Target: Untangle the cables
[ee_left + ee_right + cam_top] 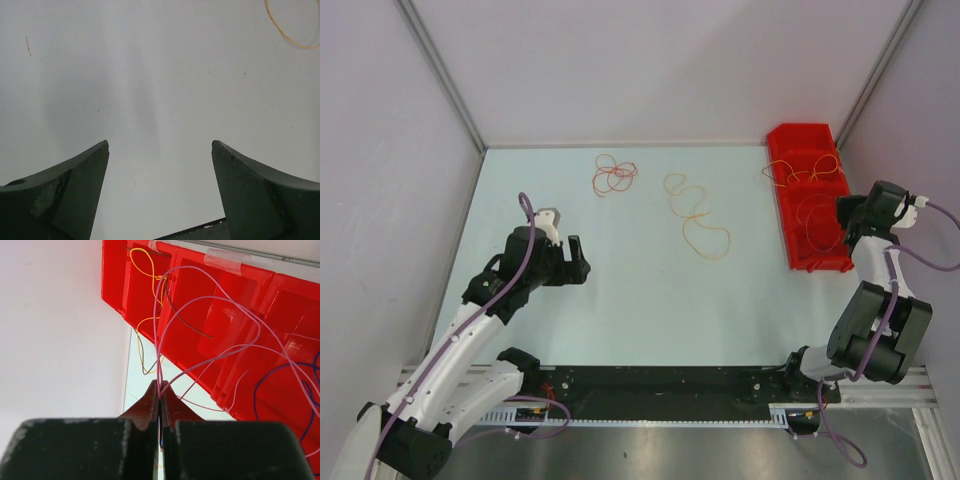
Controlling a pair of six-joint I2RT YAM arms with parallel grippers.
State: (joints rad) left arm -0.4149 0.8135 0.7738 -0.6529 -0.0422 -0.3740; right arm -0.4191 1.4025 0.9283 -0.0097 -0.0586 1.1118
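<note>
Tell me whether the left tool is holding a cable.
No. The left tool stands wide open over the table with nothing between its fingers, and the orange-yellow cable lies well beyond it.

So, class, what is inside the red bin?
Loops of pink cable, yellow cable, dark cable and blue cable lie in and over the red bin. The shut right pincer grips the pink one. Its body hides a bit of the bin's right edge.

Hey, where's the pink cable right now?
In the right wrist view, the pink cable is pinched in the shut right gripper, its loops arching over the red bin on the right side of the table.
</note>
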